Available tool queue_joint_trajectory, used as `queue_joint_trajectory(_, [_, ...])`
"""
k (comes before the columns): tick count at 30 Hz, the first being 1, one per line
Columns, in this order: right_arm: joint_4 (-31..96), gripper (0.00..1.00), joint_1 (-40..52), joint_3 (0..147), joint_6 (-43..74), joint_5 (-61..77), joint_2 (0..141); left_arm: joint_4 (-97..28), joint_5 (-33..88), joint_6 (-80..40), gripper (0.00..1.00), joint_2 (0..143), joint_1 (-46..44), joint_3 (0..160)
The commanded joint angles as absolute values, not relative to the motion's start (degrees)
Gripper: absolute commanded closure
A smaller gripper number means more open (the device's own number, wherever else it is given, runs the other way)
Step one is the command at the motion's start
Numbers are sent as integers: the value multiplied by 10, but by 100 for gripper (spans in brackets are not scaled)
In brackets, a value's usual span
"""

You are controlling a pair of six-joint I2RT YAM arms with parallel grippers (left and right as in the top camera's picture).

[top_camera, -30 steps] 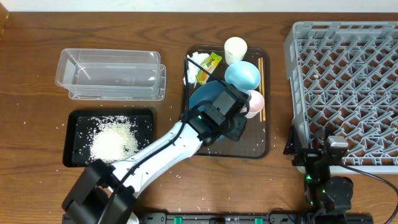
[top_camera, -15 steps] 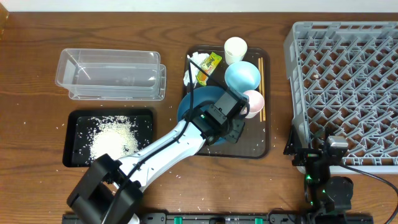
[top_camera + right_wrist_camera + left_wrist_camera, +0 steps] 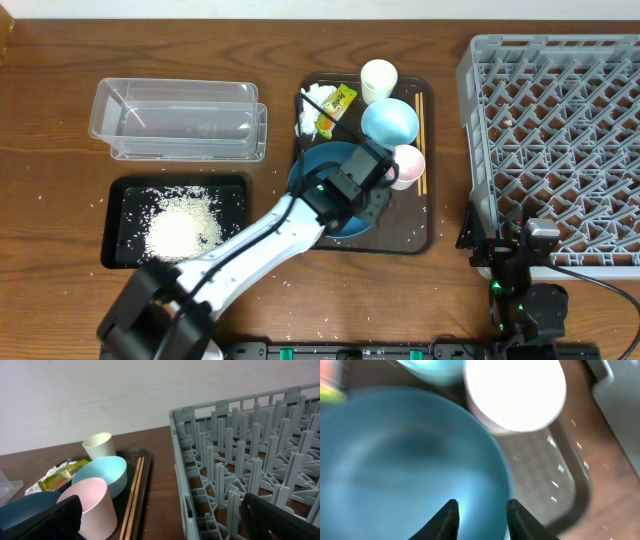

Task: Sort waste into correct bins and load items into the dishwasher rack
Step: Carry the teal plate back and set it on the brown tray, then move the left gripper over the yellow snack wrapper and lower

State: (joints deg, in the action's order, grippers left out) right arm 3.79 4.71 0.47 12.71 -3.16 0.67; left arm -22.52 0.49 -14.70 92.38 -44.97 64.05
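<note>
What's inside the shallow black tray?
A heap of white rice, with loose grains scattered around it. The left arm crosses the lower right corner of the black tray in the overhead view, so that part is hidden.

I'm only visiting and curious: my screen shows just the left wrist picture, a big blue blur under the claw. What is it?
Observer: A dark-blue dish, lying on a brown serving tray.
Operator: Is there anything else on that tray that I miss?
Observer: Yes, a white cup stands at its far end.
Operator: And where might the dish go?
Observer: Likely into the grey rack on the robot's right; no dishes show in it.
</note>
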Motion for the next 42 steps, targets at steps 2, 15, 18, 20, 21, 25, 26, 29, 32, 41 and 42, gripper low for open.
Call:
queue_joint_trajectory(2, [39, 1, 43, 3, 119, -36, 3, -225, -91, -144, 57, 853, -408, 664])
queue_joint_trajectory(15, [39, 1, 43, 3, 119, -36, 3, -62, -63, -99, 46, 813, -286, 676])
queue_joint_trajectory(18, [39, 1, 43, 3, 119, -36, 3, 0, -79, -75, 43, 849, -283, 676])
queue_joint_trajectory(20, [39, 1, 43, 3, 119, -36, 3, 37, -82, -64, 43, 882, -280, 676])
queue_joint_trajectory(21, [39, 1, 43, 3, 119, -36, 3, 54, -82, -60, 43, 900, -279, 676])
queue_joint_trajectory(25, [39, 1, 43, 3, 119, -36, 3, 103, -82, -36, 43, 962, -279, 676])
queue_joint_trajectory(26, [39, 1, 43, 3, 119, -36, 3, 113, -82, -29, 43, 973, -279, 676])
queue_joint_trajectory(29, [39, 1, 43, 3, 119, -36, 3, 114, -78, 14, 44, 1002, -277, 682])
queue_joint_trajectory(32, [39, 1, 43, 3, 119, -36, 3, 16, -34, 32, 32, 1019, -267, 730])
queue_joint_trajectory(41, [39, 1, 43, 3, 119, -36, 3, -364, 40, 51, 21, 1070, -207, 1003])
queue_joint_trajectory(42, [39, 1, 43, 3, 119, -36, 3, -361, 40, 51, 20, 1069, -202, 1007])
